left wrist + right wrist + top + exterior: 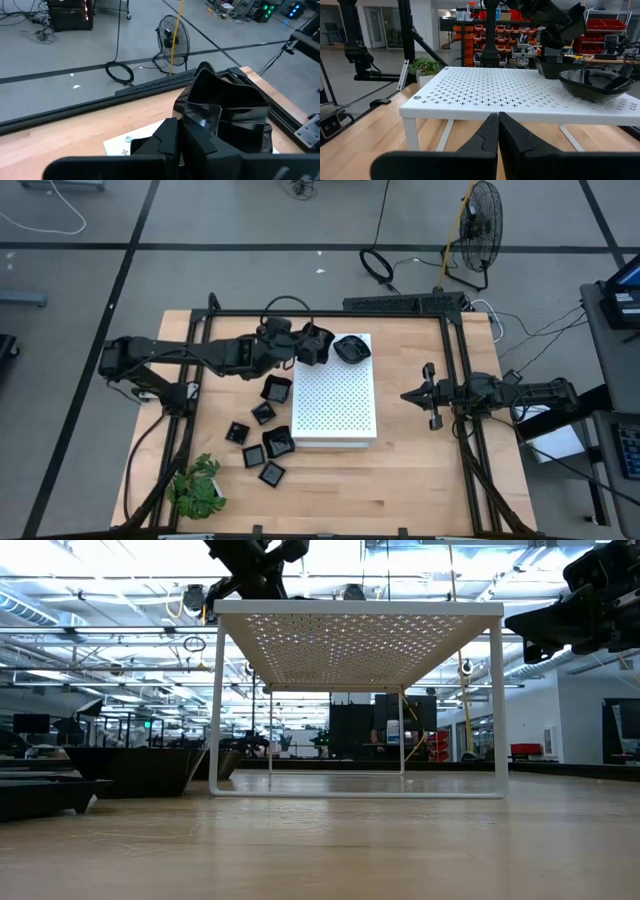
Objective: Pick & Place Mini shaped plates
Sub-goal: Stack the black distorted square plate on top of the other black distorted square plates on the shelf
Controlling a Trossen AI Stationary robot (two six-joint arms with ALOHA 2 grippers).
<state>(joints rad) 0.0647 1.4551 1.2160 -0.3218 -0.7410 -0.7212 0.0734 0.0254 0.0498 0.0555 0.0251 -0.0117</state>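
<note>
- While the left gripper point(318, 346) is hovering over the far left corner of the white perforated board point(336, 405), its fingers point(200, 137) are sitting narrow, nearly together, around the rim of a square black plate point(235, 107); whether that plate is resting on the board cannot be told.
- Just right of it, a rounded black plate point(351, 348) is lying on the board's far edge.
- Six more square plates point(277, 388) are sitting scattered on the wooden table point(420, 470) left of the board.
- Well to the right, the right gripper point(430, 395) is waiting above the table with its fingers pressed together, holding nothing.
- Beside the near left corner, a small green plant point(197, 485) is standing.
</note>
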